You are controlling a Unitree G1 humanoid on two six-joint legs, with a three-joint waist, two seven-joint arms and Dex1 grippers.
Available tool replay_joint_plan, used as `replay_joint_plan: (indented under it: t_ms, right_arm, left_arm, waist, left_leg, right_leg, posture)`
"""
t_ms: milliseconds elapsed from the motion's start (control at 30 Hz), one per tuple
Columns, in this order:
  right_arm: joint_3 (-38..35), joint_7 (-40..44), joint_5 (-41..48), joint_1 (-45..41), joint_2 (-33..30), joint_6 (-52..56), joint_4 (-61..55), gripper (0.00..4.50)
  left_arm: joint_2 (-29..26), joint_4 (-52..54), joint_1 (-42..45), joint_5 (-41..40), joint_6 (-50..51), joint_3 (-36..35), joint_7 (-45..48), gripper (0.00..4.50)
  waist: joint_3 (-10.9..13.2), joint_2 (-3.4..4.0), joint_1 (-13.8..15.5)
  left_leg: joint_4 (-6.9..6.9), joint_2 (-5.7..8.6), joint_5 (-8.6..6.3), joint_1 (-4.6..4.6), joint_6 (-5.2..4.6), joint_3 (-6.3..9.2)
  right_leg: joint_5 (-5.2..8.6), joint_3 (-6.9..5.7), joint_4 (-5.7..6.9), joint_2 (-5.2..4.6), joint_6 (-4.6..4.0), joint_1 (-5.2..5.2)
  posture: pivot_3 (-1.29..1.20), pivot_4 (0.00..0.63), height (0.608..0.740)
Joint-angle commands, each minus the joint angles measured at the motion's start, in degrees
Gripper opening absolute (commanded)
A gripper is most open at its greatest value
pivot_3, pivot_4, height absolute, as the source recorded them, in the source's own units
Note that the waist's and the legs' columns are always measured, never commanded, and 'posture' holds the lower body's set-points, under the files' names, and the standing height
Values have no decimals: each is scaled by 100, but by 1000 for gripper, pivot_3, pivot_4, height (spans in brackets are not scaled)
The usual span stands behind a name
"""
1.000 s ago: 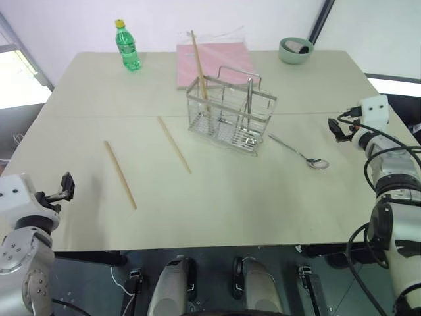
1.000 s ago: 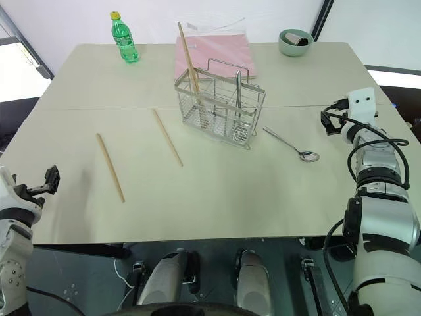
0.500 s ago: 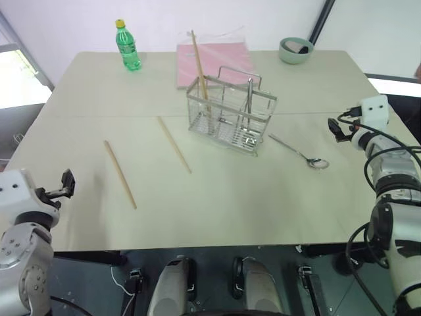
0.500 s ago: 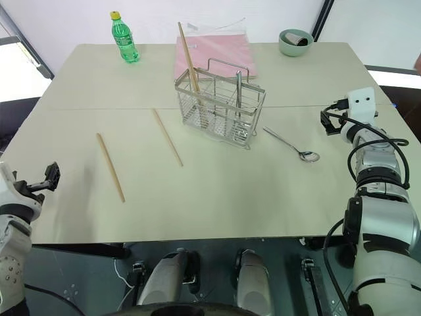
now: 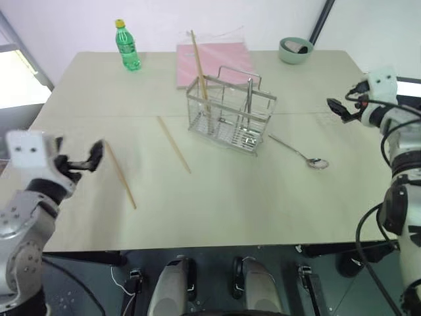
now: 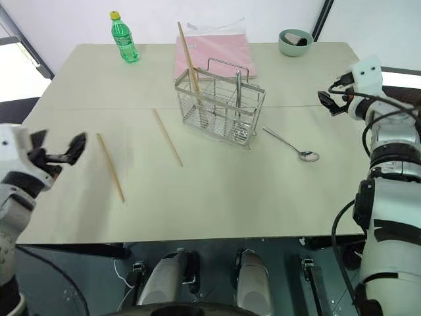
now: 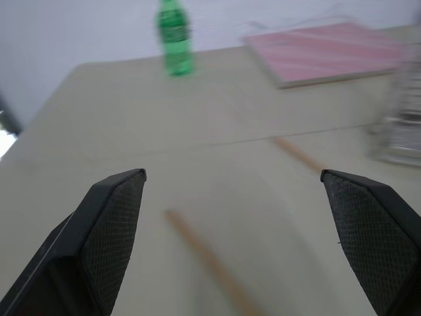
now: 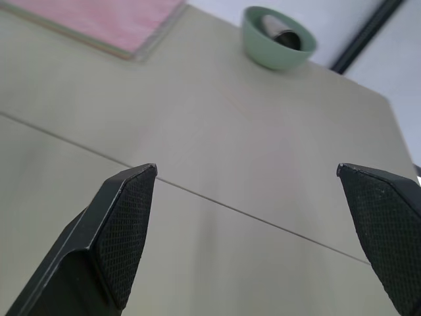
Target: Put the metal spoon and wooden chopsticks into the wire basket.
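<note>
Wire basket (image 5: 231, 117) stands upper centre on the surface (image 5: 217, 197), one chopstick upright inside. Two wooden chopsticks (image 5: 120, 174) lie centre-left, metal spoon (image 5: 299, 153) centre-right. Left end effector (image 5: 92, 157) and right end effector (image 5: 337, 109) are spread wide, empty. The thin sticks may roll away or slip from a pinch.
</note>
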State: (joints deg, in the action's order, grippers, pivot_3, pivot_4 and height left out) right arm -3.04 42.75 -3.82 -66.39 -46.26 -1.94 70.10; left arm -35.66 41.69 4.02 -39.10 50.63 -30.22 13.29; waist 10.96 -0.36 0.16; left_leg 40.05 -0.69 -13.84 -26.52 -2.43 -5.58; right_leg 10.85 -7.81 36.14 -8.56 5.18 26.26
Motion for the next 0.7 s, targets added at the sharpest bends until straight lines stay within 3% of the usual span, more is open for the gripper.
replay_joint_plan:
  t_ms: [33,167,367,700]
  right_arm:
    - [594,979,-494,-340,-106,354,-50,4500]
    - [1029,1996,-726,-361,-5,404,-118,4500]
    - [1195,2627,-745,-310,166,920,-189,4500]
    - [1267,2746,-801,-35,499,1493,-255,4500]
  left_arm:
    - [-534,201,522,-743,263,528,785,4471]
    - [-1022,148,1089,-1221,337,1429,1758,4471]
    - [-1291,-84,1720,-1005,98,2439,2486,4471]
    - [-1188,-374,2022,-668,-163,2716,2641,4471]
  waist:
    - [1,1,3]
    - [3,4,-7]
    - [5,9,-91]
    - [6,10,-85]
  left_leg:
    - [-1,0,0,1,0,1]
    - [-1,3,2,0,2,-2]
    - [-4,5,7,0,8,-3]
    - [-5,4,9,3,12,-3]
  right_leg:
    - [0,0,-1,1,-1,0]
    - [-2,1,-1,0,4,0]
    - [-3,1,3,2,5,0]
    - [-3,1,4,2,6,-3]
  posture:
    - [0,150,692]
    - [0,150,692]
    - [0,150,692]
    - [0,150,692]
